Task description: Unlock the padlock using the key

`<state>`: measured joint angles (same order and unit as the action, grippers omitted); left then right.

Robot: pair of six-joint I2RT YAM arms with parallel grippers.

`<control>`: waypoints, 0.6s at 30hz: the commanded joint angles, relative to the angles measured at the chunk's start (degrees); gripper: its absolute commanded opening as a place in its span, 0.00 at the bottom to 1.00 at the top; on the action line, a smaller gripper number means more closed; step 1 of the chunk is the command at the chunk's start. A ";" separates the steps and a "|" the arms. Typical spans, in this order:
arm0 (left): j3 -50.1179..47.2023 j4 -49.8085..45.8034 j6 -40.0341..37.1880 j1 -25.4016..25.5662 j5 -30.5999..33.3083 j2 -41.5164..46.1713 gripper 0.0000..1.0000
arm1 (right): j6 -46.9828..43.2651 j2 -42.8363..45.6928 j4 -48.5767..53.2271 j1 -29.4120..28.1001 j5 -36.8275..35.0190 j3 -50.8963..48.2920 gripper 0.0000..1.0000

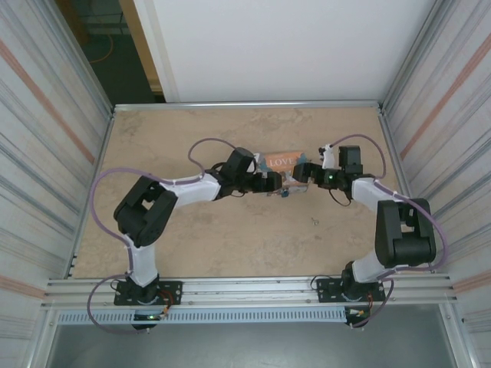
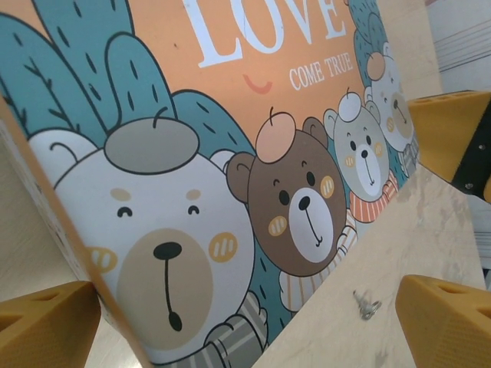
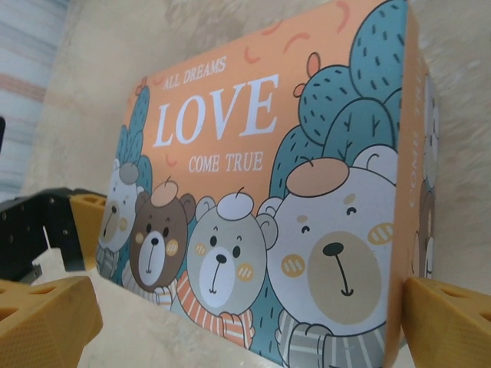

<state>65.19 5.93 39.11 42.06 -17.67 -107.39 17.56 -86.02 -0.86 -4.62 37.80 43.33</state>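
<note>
- Your left hand [image 1: 270,182] stands open beside the orange "LOVE" box [image 1: 280,162] in the middle of the desk [image 1: 192,138], reaching in from the left.
- In the left wrist view, that hand's yellow fingers [image 2: 46,322] are spread wide. One sits just beside the box's near corner. The other is clear of the box, with bare desk between them, so nothing is gripped.
- Your right hand [image 1: 301,172] is open too and faces the left hand from the other side of the box.
- In the right wrist view, its fingers [image 3: 449,322] bracket the bear-printed face of the box [image 3: 268,192]. One is close to the box's corner edge, and the other has bare desk between it and the box.
- You can see the padlock [image 1: 282,193] from above as a tiny bluish thing at the box's front side. It is right at the box's near edge, between the two hands.
- The left wrist view shows a small silvery metal item [image 2: 367,305] on the desk between the box's lower edge and one finger. It is too small to tell what it is.
- The key [image 1: 313,222] seems to be the dark speck on bare desk nearer the arm bases, apart from the box and from both hands.
</note>
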 commanded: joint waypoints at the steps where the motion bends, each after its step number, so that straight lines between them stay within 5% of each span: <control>1: -3.05 3.75 -1.31 0.15 0.87 5.42 0.99 | 1.66 3.99 0.09 -4.04 1.66 -2.64 0.99; 18: -15.20 3.26 -1.36 -7.37 2.26 16.84 0.99 | 11.38 7.27 -9.35 -23.96 -10.91 -10.23 0.99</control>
<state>50.68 6.17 38.76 35.14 -13.67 -93.30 26.04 -78.96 -7.92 -26.30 28.47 33.58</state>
